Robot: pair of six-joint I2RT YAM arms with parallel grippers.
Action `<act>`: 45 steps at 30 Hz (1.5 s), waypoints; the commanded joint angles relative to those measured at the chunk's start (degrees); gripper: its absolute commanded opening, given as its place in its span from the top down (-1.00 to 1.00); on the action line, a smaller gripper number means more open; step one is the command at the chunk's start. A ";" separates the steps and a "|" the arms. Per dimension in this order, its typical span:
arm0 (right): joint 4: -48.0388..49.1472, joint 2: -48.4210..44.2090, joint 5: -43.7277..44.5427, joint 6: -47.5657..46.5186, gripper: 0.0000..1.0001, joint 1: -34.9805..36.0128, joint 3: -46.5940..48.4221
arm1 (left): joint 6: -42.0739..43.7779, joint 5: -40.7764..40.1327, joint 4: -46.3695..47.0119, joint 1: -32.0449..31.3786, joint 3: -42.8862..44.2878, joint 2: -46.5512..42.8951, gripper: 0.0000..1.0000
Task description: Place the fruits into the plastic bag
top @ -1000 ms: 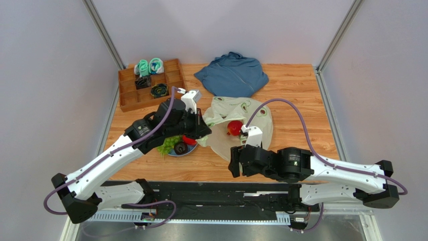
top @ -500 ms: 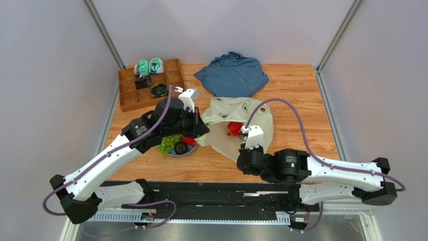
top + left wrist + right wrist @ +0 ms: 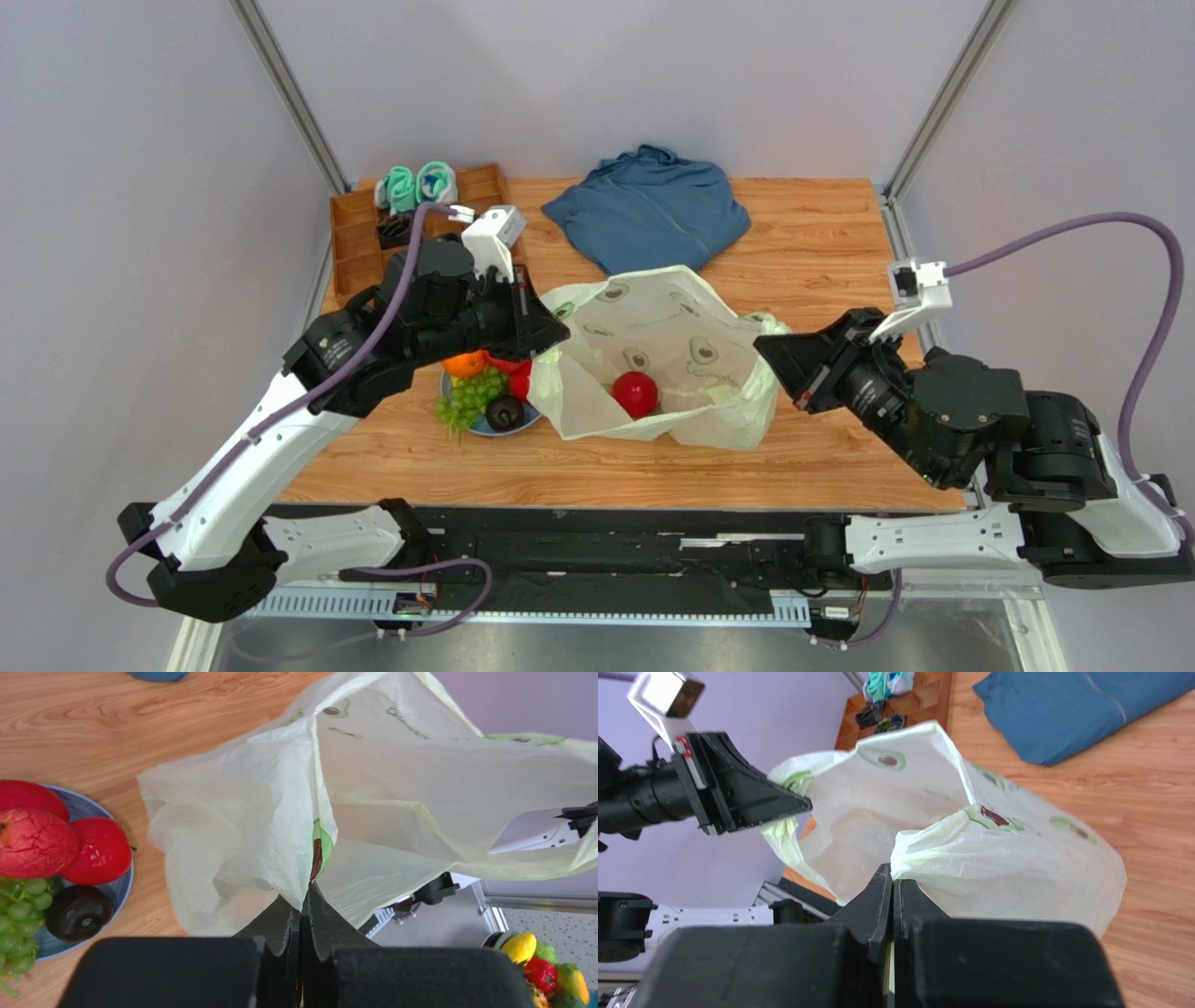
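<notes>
Pinching opposite rims of the plastic bag point(image 3: 659, 343), the left tool point(image 3: 558, 336) and right tool point(image 3: 765, 340), both clamped on its film, hold its mouth open above the table point(image 3: 842, 252), apparently so the fruits point(image 3: 484, 395) on the plate point(image 3: 128, 885) just beside it can join the red fruit point(image 3: 636, 394) inside.

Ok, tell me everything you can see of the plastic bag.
The plastic bag is thin, crinkly, translucent pale green with small avocado prints. It is stretched open, mouth upward, between the left gripper and the right gripper, each shut on one edge. One red fruit lies inside. Its bottom seems to rest on the wooden table, beside the fruit plate.
</notes>
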 commanded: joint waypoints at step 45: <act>0.14 1.69 5.96 3.49 1.00 0.16 -6.06 | 7.37 -6.91 -2.16 23.38 -17.55 -8.00 -0.89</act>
